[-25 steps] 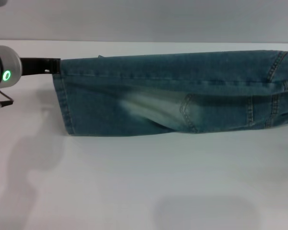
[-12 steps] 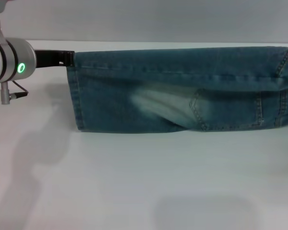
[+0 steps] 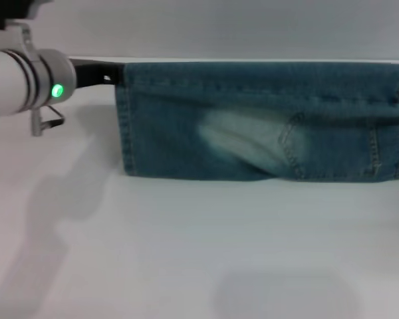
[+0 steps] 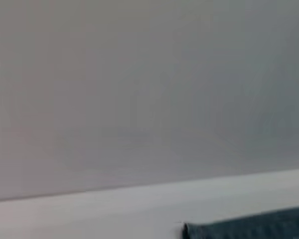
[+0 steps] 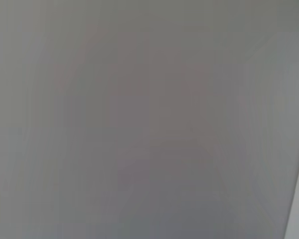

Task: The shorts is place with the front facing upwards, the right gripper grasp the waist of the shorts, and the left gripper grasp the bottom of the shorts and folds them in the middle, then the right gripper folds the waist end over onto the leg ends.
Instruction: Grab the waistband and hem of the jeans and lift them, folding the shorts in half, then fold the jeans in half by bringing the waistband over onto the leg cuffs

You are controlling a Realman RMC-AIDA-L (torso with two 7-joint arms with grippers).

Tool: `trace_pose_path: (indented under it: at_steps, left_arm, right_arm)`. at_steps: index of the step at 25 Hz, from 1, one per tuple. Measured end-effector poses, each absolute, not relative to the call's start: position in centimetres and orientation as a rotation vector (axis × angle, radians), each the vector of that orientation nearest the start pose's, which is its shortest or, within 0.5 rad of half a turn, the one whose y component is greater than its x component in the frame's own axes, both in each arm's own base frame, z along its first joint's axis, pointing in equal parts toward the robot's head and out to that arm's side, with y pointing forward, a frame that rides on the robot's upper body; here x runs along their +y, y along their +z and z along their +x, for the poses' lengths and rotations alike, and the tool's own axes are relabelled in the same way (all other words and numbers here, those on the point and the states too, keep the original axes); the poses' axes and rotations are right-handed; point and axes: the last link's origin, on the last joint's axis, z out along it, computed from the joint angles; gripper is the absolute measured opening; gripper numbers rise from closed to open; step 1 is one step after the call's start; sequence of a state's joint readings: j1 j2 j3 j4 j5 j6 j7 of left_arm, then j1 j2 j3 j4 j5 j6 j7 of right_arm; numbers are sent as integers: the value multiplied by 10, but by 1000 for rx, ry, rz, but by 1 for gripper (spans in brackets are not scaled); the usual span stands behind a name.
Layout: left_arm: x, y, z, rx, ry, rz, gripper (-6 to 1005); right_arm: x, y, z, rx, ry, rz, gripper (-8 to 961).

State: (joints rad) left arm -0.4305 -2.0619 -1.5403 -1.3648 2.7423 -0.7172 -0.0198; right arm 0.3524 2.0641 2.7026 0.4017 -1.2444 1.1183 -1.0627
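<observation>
Across the upper half of the head view, the shorts (image 3: 266,119) are hanging as a long denim band, folded lengthwise, with the lower fold just touching or sitting close to the white table (image 3: 199,252). At the upper left of that frame, the left gripper (image 3: 113,72) is pinching the top corner of the leg ends (image 3: 125,119), its black claw clamped on the hem there; the green lamp is glowing on the arm beside it. A corner of denim is also showing at the lower right of the left wrist view. The right gripper is lying outside every frame, so whether its claw is gripping the waist cannot be told; the waist end is running off the right edge of the head view.

Judging from this, the risk is sitting in that small corner grip: if the claw is holding only one layer, the other leg could be sliding free and spoiling the fold. Uneven tension between the two ends could be skewing the cloth too.

No brand, label or readable writing is showing anywhere.
</observation>
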Motion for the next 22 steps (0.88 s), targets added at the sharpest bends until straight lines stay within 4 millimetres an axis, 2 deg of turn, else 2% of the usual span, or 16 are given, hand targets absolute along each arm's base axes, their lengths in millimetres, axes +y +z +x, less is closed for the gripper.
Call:
trace_pose_path:
  at_steps: [4, 7, 9, 15, 22]
  left_arm:
    - [428, -11, -190, -1034, -306, -1945, 114]
    - [438, -19, -184, -1008, -341, -1958, 116]
    - [440, -20, -181, -997, -341, -1968, 118]
    - [439, -19, -168, -960, -341, -2003, 338]
    - [433, -18, -172, -970, -319, -2014, 545]
  right_arm:
    - [337, 84, 386, 1640, 1553, -962, 159]
    - [345, 85, 389, 1648, 1489, -966, 166]
    - [345, 84, 388, 1638, 1456, -1001, 219]
    - [327, 80, 392, 1608, 1408, -1092, 377]
    - [296, 67, 407, 1635, 1330, -1102, 449]
